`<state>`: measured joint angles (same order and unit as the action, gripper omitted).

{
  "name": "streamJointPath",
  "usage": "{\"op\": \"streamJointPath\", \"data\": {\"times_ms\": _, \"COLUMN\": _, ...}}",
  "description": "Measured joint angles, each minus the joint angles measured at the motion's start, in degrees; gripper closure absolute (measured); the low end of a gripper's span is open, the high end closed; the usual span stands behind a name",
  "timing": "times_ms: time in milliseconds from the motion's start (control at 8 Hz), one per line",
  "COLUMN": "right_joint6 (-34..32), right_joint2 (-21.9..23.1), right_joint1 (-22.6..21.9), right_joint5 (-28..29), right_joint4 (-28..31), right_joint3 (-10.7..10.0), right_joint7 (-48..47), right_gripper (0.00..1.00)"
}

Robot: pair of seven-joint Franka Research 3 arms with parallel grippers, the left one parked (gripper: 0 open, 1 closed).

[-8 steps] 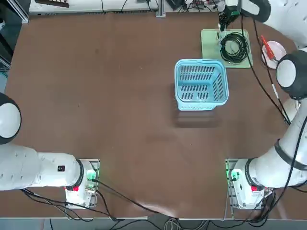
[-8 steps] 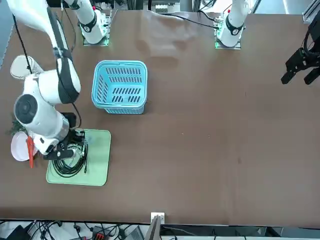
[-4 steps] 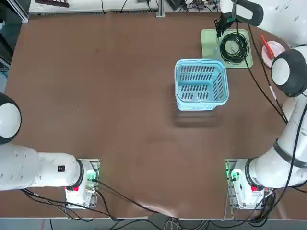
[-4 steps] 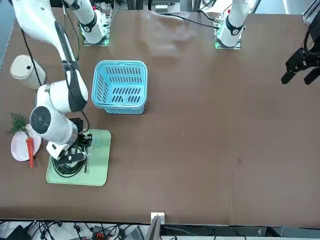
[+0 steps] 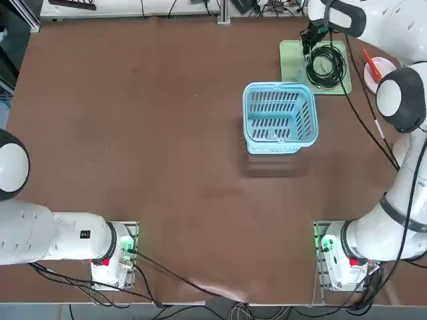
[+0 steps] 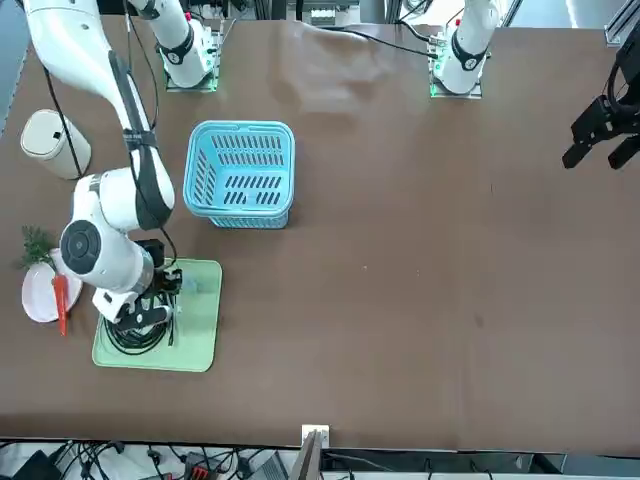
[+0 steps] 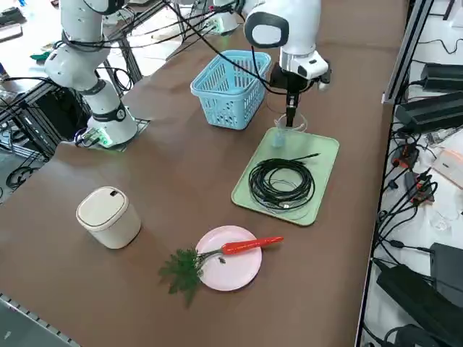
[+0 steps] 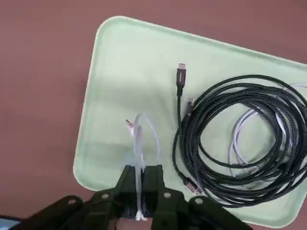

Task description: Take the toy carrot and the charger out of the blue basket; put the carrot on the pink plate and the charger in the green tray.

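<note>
Brown tabletop is carrying our blue basket (image 5: 279,117) in the middle, with the green tray (image 8: 125,86) beyond it. We are hovering our right gripper (image 8: 139,188) over the tray's bare end, fingers clenched on a thin whitish cable (image 8: 139,143) beside the coiled black cable (image 8: 240,139). Our toy carrot (image 7: 246,246) is lying across the pink plate (image 7: 230,269). We cannot make out the charger block.
</note>
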<state>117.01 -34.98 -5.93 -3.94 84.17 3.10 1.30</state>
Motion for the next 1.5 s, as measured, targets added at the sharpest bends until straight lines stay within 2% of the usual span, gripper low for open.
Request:
{"op": "streamJointPath", "data": {"times_ms": 375, "right_joint6": 0.8, "right_joint2": -0.4, "right_joint1": 1.6, "right_joint5": 0.0, "right_joint4": 0.0, "right_joint3": -0.2, "right_joint7": 2.7, "right_gripper": 0.88}}
{"op": "streamJointPath", "data": {"times_ms": 500, "right_joint6": 1.1, "right_joint2": -0.6, "right_joint1": 2.3, "right_joint5": 0.0, "right_joint4": 0.0, "right_joint3": -0.2, "right_joint7": 3.8, "right_gripper": 0.77}}
{"op": "streamJointPath", "data": {"times_ms": 750, "right_joint6": 1.4, "right_joint2": -0.9, "right_joint1": 3.1, "right_joint5": 0.0, "right_joint4": 0.0, "right_joint3": -0.2, "right_joint7": 4.2, "right_gripper": 0.62}}
{"op": "streamJointPath", "data": {"times_ms": 1125, "right_joint6": 1.6, "right_joint2": -0.9, "right_joint1": 2.9, "right_joint5": 0.0, "right_joint4": -0.3, "right_joint3": 0.1, "right_joint7": 4.2, "right_gripper": 0.04}}
{"op": "streamJointPath", "data": {"times_ms": 1250, "right_joint6": 1.6, "right_joint2": -0.8, "right_joint1": 2.7, "right_joint5": 0.0, "right_joint4": -1.3, "right_joint3": 0.3, "right_joint7": 4.2, "right_gripper": 0.0}}
{"op": "streamJointPath", "data": {"times_ms": 1500, "right_joint6": -0.2, "right_joint2": 1.4, "right_joint1": 2.7, "right_joint5": 0.0, "right_joint4": -4.5, "right_joint3": 0.4, "right_joint7": 3.6, "right_gripper": 0.0}}
